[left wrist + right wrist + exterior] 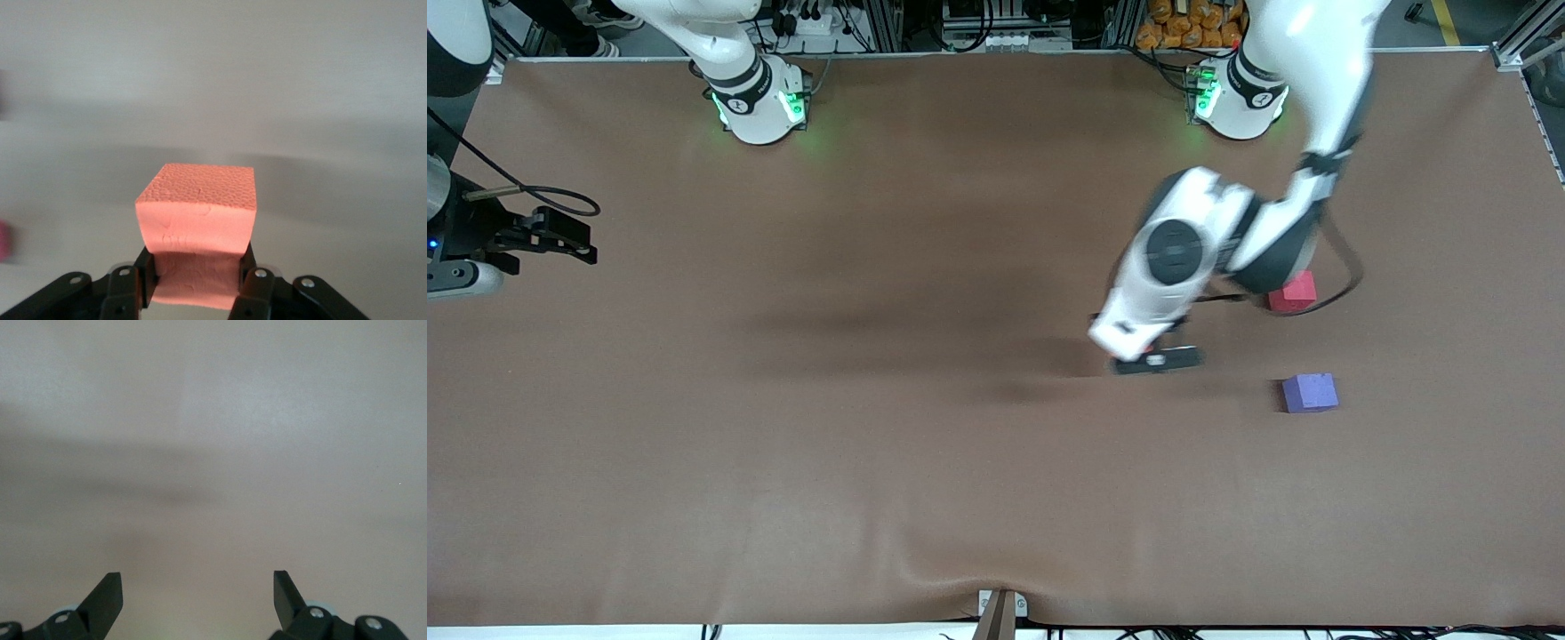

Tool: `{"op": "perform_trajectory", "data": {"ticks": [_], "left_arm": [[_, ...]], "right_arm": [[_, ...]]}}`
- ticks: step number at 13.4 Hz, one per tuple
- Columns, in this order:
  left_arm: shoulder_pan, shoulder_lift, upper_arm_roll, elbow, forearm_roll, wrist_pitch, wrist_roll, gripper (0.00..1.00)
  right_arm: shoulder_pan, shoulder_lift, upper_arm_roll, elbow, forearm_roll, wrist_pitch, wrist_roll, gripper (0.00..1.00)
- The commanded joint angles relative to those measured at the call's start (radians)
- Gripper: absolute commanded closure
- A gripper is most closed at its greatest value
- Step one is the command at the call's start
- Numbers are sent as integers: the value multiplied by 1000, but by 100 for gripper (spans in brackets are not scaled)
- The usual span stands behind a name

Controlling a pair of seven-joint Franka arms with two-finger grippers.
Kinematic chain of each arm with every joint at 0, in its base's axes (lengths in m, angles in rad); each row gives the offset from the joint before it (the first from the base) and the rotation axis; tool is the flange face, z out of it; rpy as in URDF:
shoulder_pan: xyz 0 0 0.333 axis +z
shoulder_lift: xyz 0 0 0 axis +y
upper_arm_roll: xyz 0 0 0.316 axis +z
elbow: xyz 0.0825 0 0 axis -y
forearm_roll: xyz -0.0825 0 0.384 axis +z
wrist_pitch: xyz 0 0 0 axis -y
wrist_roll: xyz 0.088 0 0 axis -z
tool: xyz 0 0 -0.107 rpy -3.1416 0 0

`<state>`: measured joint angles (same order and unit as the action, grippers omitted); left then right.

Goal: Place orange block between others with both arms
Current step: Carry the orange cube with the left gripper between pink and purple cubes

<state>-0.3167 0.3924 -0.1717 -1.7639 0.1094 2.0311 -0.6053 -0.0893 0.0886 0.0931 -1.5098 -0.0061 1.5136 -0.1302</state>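
Note:
The orange block [197,212] sits between the black fingers [145,268] of my left gripper [197,270], which is shut on its lower half. In the front view the left gripper [1156,357] is well above the table, toward the left arm's end, and its white hand hides the block almost entirely. The pinkish-red cube [1295,292] lies partly under the left arm's elbow. Nearer the front camera than it lies the blue-purple cube [1309,392]. My right gripper [560,236] waits at the right arm's end of the table, open, with bare table between its fingers [107,597].
A brown mat [871,427] covers the whole table. A black cable [1343,267] loops off the left arm beside the pinkish-red cube. Both green-lit bases [760,107] stand along the edge farthest from the front camera.

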Motion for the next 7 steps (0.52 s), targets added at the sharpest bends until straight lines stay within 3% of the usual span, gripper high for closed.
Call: {"op": "perform_trajectory", "data": {"ticks": [1,3,7], "left_arm": [[173,-164,-14,-245,7,27,202,100],[279,-194,-14,-305,13,29,321,100],[416,-164,-12,-318,19,57,444,100]], "right_arm": [[-18,3,11,8,11,-10,-14,0],[-18,3,10,8,11,-10,-14,0],[-20,5,11,8,11,-10,-14,0]]}}
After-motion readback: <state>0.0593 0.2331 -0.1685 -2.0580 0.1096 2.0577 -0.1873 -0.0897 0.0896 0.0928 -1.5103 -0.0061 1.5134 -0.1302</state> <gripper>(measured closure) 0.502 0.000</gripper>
